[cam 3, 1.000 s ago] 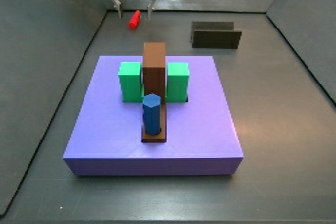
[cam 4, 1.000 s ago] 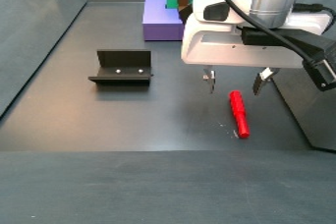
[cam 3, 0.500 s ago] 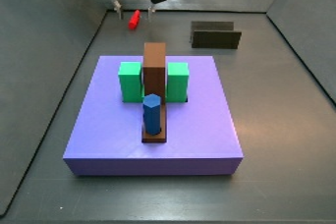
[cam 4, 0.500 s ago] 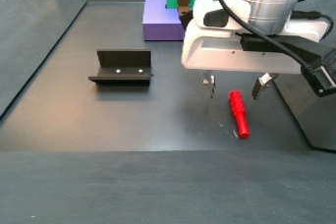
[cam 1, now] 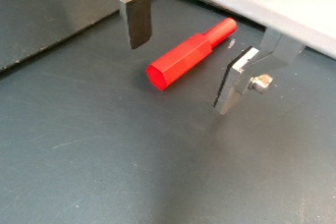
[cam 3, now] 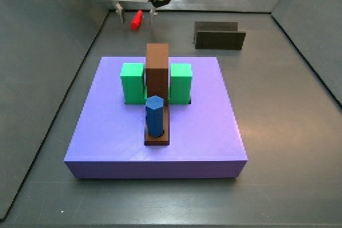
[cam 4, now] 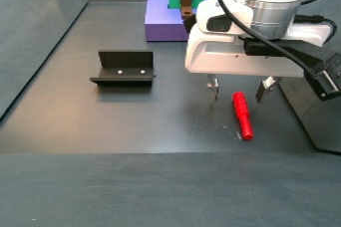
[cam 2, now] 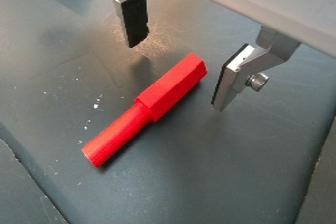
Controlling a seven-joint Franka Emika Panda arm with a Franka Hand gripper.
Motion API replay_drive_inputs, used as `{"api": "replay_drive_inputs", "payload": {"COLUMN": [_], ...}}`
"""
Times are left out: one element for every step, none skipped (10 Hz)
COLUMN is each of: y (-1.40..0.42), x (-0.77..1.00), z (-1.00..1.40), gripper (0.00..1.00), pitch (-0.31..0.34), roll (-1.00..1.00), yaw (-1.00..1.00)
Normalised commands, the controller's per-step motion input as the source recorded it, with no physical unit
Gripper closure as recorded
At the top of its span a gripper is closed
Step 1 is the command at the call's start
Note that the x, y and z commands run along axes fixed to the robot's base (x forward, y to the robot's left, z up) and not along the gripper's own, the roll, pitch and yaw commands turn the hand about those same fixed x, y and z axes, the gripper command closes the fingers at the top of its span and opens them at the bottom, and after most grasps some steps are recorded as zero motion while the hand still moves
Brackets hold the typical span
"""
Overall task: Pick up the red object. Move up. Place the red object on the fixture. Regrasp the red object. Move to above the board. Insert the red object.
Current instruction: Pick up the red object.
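The red object (cam 1: 191,51) lies flat on the dark floor; it is a peg with a thicker faceted half and a thinner round half. My gripper (cam 1: 182,74) hovers just over it, open, with one silver finger (cam 1: 134,22) on each side of the thick half and neither touching it. In both side views the gripper (cam 4: 237,90) stands over the end of the red object (cam 4: 242,114) nearest the board. The fixture (cam 4: 124,69) stands apart on the floor. The purple board (cam 3: 201,132) carries green blocks, a brown bar and a blue peg.
The fixture (cam 3: 219,36) sits beyond the board's far right corner. The red object (cam 3: 136,18) and gripper (cam 3: 134,8) are beyond its far left corner, near the back wall. A dark wall edge (cam 4: 320,121) runs close beside the red object.
The gripper has sunk a little toward the floor, bringing its open fingers closer round the red object. The red object has not moved.
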Motion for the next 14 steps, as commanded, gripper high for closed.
{"api": "replay_drive_inputs", "payload": {"y": [0.00, 0.05, 0.03, 0.04, 0.03, 0.03, 0.05, 0.05, 0.00, 0.00, 0.00, 0.00, 0.00, 0.00], "x": [-0.04, -0.03, 0.00, 0.00, -0.03, -0.03, -0.02, -0.01, 0.00, 0.00, 0.00, 0.00, 0.00, 0.00], "z": [-0.42, -0.33, -0.40, -0.45, -0.51, -0.57, -0.53, -0.53, -0.23, 0.00, 0.00, 0.00, 0.00, 0.00], "gripper": [0.00, 0.00, 0.00, 0.00, 0.00, 0.00, 0.00, 0.00, 0.00, 0.00, 1.00, 1.00, 1.00, 1.00], "pitch": [-0.207, -0.141, -0.137, -0.160, -0.179, -0.193, -0.177, -0.170, -0.073, 0.000, 0.000, 0.000, 0.000, 0.000], "roll": [-0.18, -0.16, -0.13, -0.14, -0.13, -0.13, -0.13, -0.14, -0.12, 0.00, 0.00, 0.00, 0.00, 0.00], "yaw": [0.00, -0.03, -0.03, -0.03, -0.04, -0.05, -0.04, -0.04, 0.00, 0.00, 0.00, 0.00, 0.00, 0.00]}}
